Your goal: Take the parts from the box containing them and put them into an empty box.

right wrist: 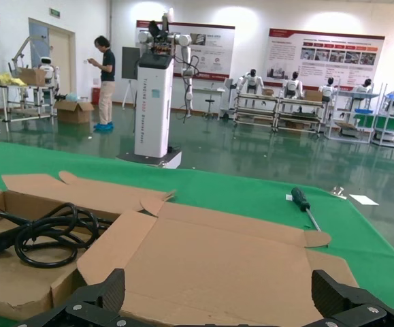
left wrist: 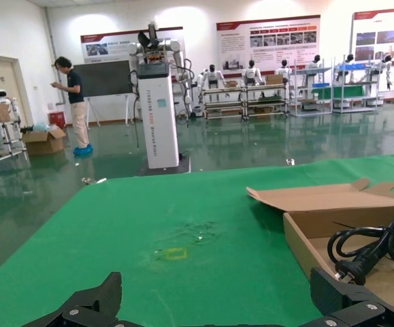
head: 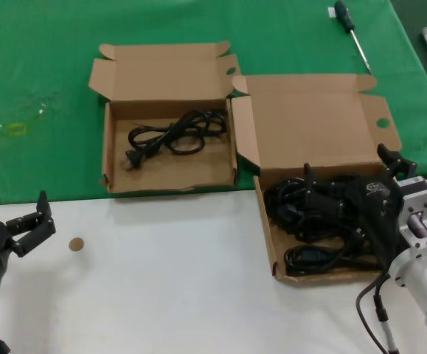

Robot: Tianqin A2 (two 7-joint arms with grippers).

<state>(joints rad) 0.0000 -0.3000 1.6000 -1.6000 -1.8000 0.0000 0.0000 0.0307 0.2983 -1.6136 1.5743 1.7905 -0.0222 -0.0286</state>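
The larger brown box [head: 266, 221] stands at the right and holds several black power cords [head: 316, 228]; its broad lid [right wrist: 231, 266] shows in the lower middle of the right wrist view. My right gripper [head: 349, 164] hovers over these cords, open and empty; its fingertips [right wrist: 111, 286] show wide apart. The smaller brown box [head: 113, 166] stands at the left with one black cord [head: 172, 136] inside, which also shows in the left wrist view [left wrist: 373, 245] and the right wrist view [right wrist: 40, 235]. My left gripper [head: 43, 214] is open and empty over the white table at the lower left, apart from both boxes.
A black-handled screwdriver [head: 349, 26] lies on the green cloth behind the larger box. A small brown disc [head: 75, 244] lies on the white table near my left gripper. A yellow mark [head: 14, 129] is on the cloth at the left.
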